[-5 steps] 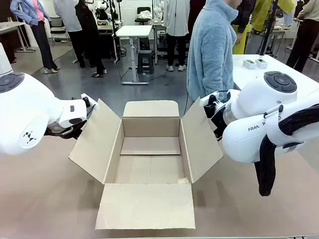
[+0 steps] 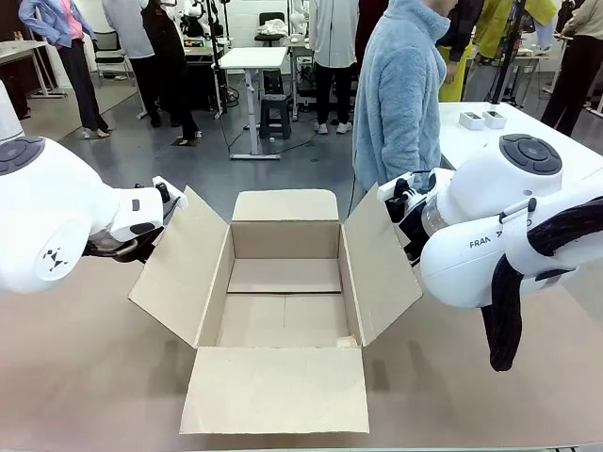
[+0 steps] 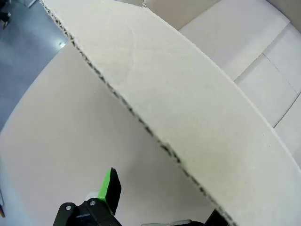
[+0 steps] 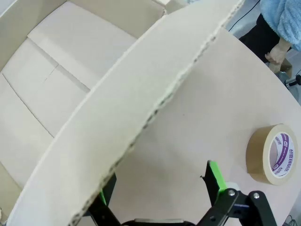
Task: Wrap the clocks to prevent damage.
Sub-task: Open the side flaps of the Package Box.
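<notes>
Here, the left claw (image 3: 160, 202) and right claw (image 4: 160, 181) gape released, outside the corrugated side flaps of the matte, rectangular cardboard box (image 2: 283, 240).

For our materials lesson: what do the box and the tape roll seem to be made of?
Box: corrugated cardboard, matte tan; the flap's cut edge shows wavy fluting. Tape roll: probably plastic or paper tape, smooth beige, on a printed core.

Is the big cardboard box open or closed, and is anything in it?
Open and empty: the cardboard box has its four flaps spread outward, and its floor is bare.
</notes>
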Available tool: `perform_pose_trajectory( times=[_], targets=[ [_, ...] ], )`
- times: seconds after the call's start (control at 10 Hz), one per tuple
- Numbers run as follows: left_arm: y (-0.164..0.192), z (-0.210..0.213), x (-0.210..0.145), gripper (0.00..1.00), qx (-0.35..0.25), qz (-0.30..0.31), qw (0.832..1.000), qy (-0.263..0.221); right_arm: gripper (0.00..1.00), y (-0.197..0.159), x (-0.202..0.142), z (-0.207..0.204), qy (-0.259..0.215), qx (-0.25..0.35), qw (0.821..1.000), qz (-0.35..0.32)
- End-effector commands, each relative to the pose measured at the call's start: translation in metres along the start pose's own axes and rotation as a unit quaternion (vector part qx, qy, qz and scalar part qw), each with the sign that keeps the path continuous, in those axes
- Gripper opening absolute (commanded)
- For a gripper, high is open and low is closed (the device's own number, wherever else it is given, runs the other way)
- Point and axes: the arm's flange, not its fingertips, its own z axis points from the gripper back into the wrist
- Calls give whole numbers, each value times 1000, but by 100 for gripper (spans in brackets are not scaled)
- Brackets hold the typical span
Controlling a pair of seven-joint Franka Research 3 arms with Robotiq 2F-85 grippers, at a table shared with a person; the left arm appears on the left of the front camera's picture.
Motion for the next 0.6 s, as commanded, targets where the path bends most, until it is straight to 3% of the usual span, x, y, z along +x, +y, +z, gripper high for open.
perform_pose_trajectory(
  times=[0.0,0.5],
  targets=[
    [0,0,0,100,0,0,1000,0,100,0,0,0,0,0,1000,0],
    [0,0,0,100,0,0,1000,0,100,0,0,0,0,0,1000,0]
  ],
)
